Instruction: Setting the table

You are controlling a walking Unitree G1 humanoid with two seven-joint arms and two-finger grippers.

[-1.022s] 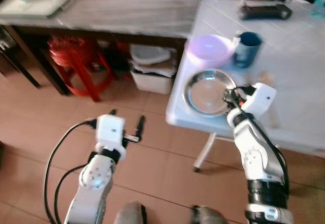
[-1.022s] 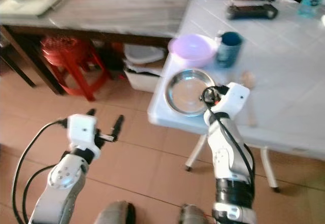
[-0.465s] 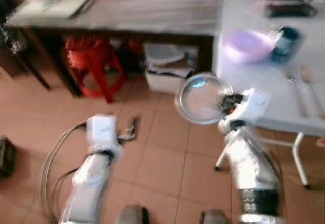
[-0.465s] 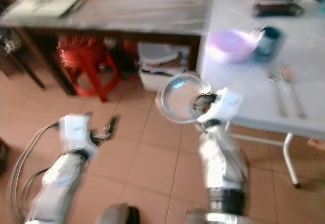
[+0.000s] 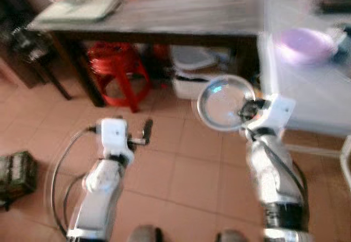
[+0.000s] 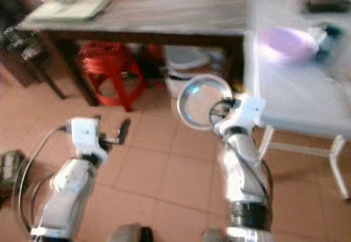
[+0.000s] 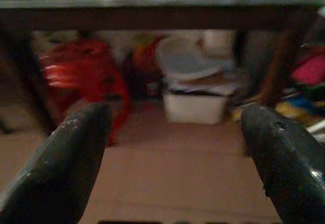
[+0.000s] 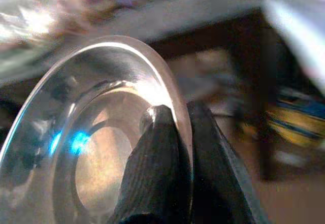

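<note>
We held the steel plate (image 5: 224,102) by its rim, our right claw (image 8: 175,132) clenched on it, in the air over the tiled floor (image 5: 181,170) beside the white worktop (image 5: 307,88). A purple bowl (image 5: 303,42) sat on that worktop. Our left claw (image 7: 172,132) hung spread and empty, facing a red stool (image 5: 112,66).

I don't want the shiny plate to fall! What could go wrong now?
The right gripper pinches the metal plate only at its rim, out over the tiled floor, so it might slip and drop. The pictures are blurry, so the robot seems to be moving; the plate could bump the wooden table nearby.
</note>
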